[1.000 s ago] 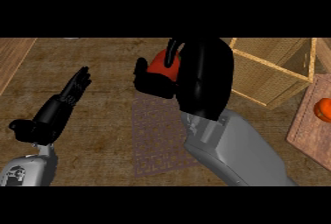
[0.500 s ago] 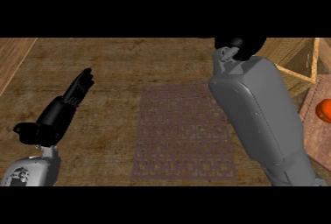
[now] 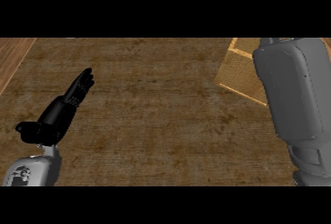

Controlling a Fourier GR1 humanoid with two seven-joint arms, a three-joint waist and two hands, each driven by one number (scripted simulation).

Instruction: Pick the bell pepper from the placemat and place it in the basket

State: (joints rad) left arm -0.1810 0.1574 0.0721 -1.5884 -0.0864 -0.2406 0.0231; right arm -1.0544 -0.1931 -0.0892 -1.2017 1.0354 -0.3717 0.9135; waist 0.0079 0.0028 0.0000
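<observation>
The bell pepper and the placemat show nowhere in the head view. A corner of the woven basket (image 3: 241,72) with its pale wooden rim peeks out at the upper right. My grey right forearm (image 3: 294,96) stands in front of it and runs up past the picture's top edge, so the right hand is hidden. At the left, my left hand (image 3: 68,103) rests open over the counter, with straight fingers pointing up and to the right and nothing in it.
The brown wooden counter top (image 3: 155,118) fills the middle of the view. A lighter wooden strip (image 3: 12,57) runs along the far left edge.
My right arm has swung further right and up, and the hand with the red pepper has left the picture. The placemat and the orange thing at the right edge no longer show. The left hand has kept still.
</observation>
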